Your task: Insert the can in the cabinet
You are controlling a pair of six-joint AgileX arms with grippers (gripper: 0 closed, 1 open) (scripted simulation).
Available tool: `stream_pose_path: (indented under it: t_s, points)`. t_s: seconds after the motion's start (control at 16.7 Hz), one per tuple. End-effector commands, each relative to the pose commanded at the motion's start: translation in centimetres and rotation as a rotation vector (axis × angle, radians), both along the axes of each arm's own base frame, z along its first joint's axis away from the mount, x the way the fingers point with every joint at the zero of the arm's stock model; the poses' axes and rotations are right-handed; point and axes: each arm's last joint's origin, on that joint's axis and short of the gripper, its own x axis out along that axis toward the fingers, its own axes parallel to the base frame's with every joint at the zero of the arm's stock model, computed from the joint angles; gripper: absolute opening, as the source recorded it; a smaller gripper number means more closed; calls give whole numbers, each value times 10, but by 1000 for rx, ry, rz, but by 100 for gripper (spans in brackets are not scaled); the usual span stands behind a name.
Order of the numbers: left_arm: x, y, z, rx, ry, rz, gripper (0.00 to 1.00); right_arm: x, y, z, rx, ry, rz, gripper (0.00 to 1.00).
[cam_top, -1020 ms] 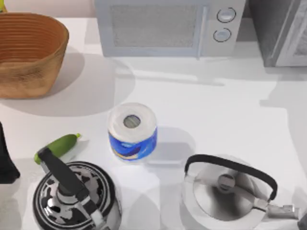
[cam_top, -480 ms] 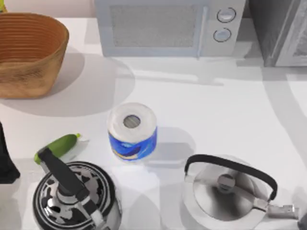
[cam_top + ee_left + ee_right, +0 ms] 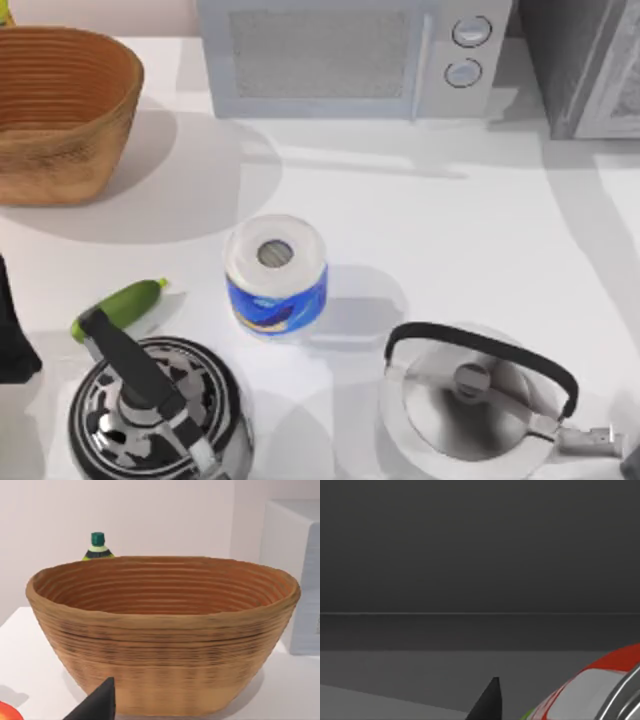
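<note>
- The can (image 3: 600, 690) sits at my right gripper's fingertip (image 3: 490, 700), facing the cabinet's (image 3: 480, 555) dark interior.
- I cannot tell whether the grip is closed on it.
- On the table (image 3: 450, 220), shadows have shifted over the past second; insertion appears under way.
- My left arm is parked facing the basket (image 3: 160, 630).

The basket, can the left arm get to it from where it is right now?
Probably yes. In the left wrist view the basket stands straight ahead of the left gripper's fingertip, with just bare table between them. From above, the cucumber lies off to one side.
</note>
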Motion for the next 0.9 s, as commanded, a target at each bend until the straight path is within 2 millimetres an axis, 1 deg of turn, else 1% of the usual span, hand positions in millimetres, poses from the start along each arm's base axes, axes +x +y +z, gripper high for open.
stream_pose_path:
  t_s: [0.12, 0.24, 0.42, 0.6, 0.66, 0.78, 0.9]
  points:
    - [0, 0, 0, 0, 0, 0, 100, 6, 2, 3, 0, 3, 13, 0]
    - [0, 0, 0, 0, 0, 0, 100, 19, 7, 8, 0, 6, 32, 0]
    - [0, 0, 0, 0, 0, 0, 100, 44, 11, 24, 8, -13, 46, 0]
    - [0, 0, 0, 0, 0, 0, 100, 76, 11, 41, 22, -56, 40, 0]
    - [0, 0, 0, 0, 0, 0, 100, 89, 10, 42, 24, -61, 37, 0]
    - [0, 0, 0, 0, 0, 0, 100, 115, 8, 37, 22, -52, 28, 0]
    - [0, 0, 0, 0, 0, 0, 100, 134, 4, 29, 15, -33, 17, 0]
